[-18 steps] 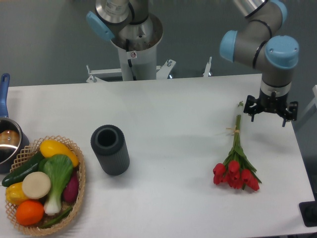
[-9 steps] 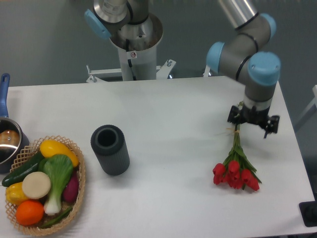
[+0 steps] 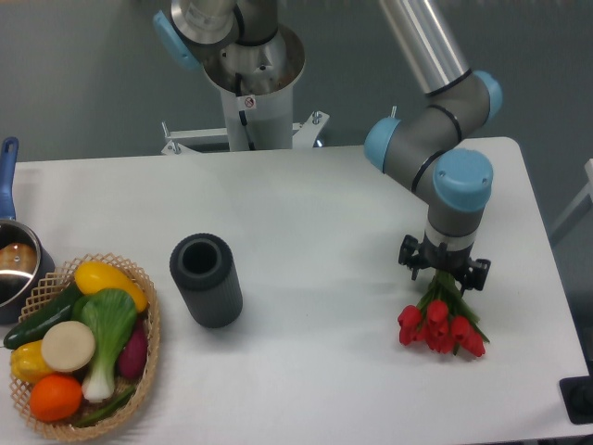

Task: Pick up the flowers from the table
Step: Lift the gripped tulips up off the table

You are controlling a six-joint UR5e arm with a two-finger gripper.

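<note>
The flowers (image 3: 442, 325), a small bunch of red tulips with green stems, lie on the white table (image 3: 306, 222) at the right front. The red heads point toward the front edge. My gripper (image 3: 444, 272) is directly over the stems just behind the heads and hides most of the stems and the band. Its fingers (image 3: 409, 255) stand apart on either side of the stems, so it looks open. I cannot tell whether it touches the stems.
A dark grey ribbed cylinder vase (image 3: 206, 279) stands left of centre. A wicker basket (image 3: 139, 371) of vegetables and fruit sits at the front left. A pot with a blue handle (image 3: 11, 260) is at the left edge. A dark object (image 3: 579, 399) sits at the right front corner.
My gripper has moved from the stem tips at the back right forward and left along the stems, and now hangs over the stems close to the red heads. The flowers have not moved.
</note>
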